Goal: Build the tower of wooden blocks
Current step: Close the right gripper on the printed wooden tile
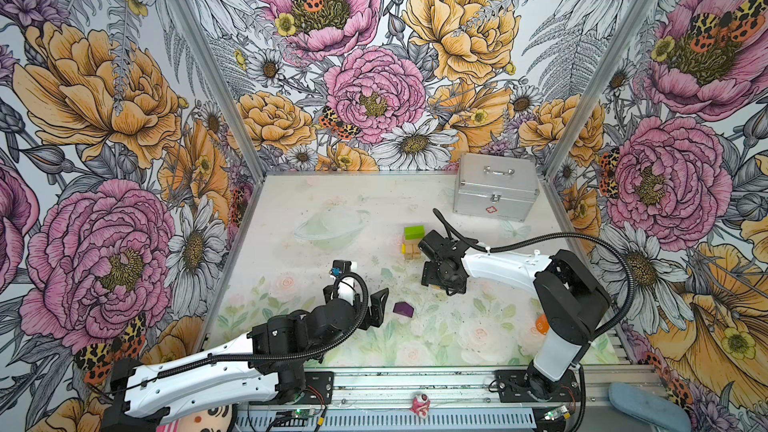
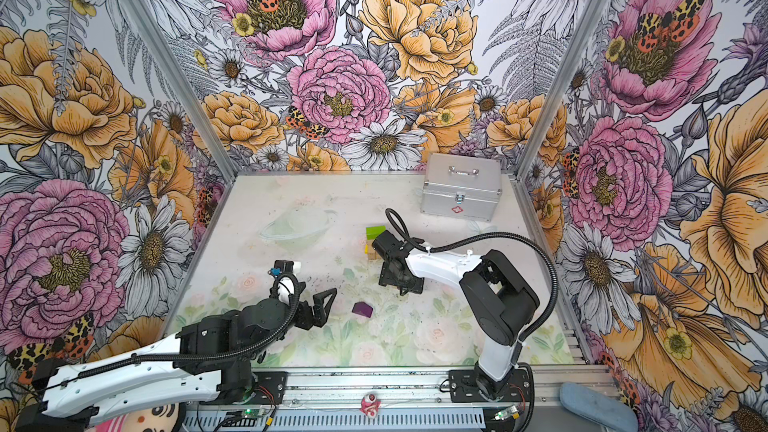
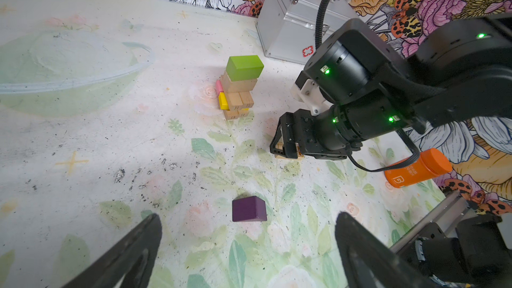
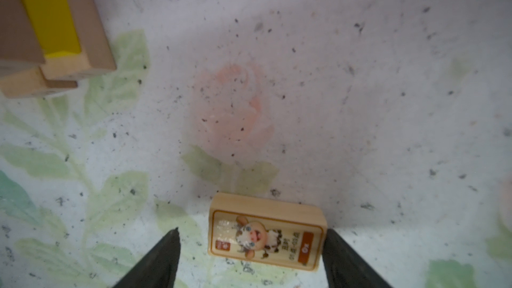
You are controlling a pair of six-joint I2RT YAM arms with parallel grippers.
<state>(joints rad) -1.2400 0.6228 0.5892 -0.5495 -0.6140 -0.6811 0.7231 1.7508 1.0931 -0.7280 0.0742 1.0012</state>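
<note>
Two end effectors are being held open. The right end effector (image 4: 252, 245) is being lowered close to the surface (image 4: 360, 106), its jaws parted around a flat tan wooden block printed with a cartoon ox (image 4: 266, 235). One finger is sitting right at the block's short edge, though contact cannot be told, and the other finger is standing apart from it. The block is lying flat on the surface and is not being gripped.

The left end effector (image 1: 375, 307) is being held spread wide and empty. A dark purple house-shaped wooden block (image 3: 249, 208) is lying on the surface just ahead of its fingers, untouched.

Near the right end effector, the tower (image 3: 239, 90) is standing on the surface. Tan planks are forming its base, a yellow block (image 3: 222, 100) and a pink block (image 3: 219, 86) are showing at one side of the middle layers, and a lime-green rectangular block (image 3: 245, 67) is being carried on top, slightly askew.

Further out, a silver metal case (image 1: 494, 189) is standing by the rear wall, and an orange bottle (image 3: 418, 169) is being seen beside the right arm's base.
</note>
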